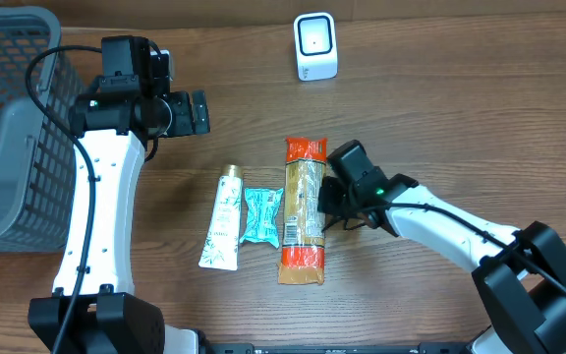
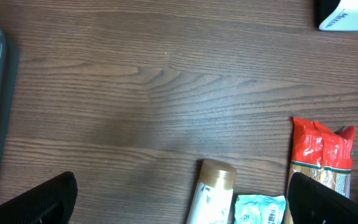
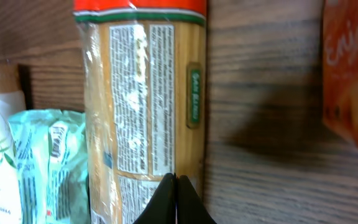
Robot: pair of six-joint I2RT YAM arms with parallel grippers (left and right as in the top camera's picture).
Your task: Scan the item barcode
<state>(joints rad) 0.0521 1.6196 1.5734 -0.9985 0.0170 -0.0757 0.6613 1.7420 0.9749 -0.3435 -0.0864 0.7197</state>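
Observation:
Three items lie in a row at mid-table: a white tube with a gold cap [image 1: 222, 218], a teal packet [image 1: 261, 214] and a long spaghetti pack with orange-red ends [image 1: 304, 208]. The white scanner [image 1: 315, 46] stands at the back. My right gripper [image 1: 326, 206] is shut, its tips over the right edge of the spaghetti pack [image 3: 142, 93], whose printed label faces up; my right gripper [image 3: 176, 186] has nothing visibly between its fingers. My left gripper [image 1: 199, 111] hangs open above bare wood, back-left of the items. In the left wrist view, the tube's cap [image 2: 215, 180] shows near the bottom edge.
A grey mesh basket [image 1: 13, 118] stands at the left edge. A barcode shows on the teal packet [image 2: 260, 210]. An orange object [image 3: 350, 68] fills the right edge of the right wrist view. Bare wood lies between the scanner [image 2: 347, 15] and the items.

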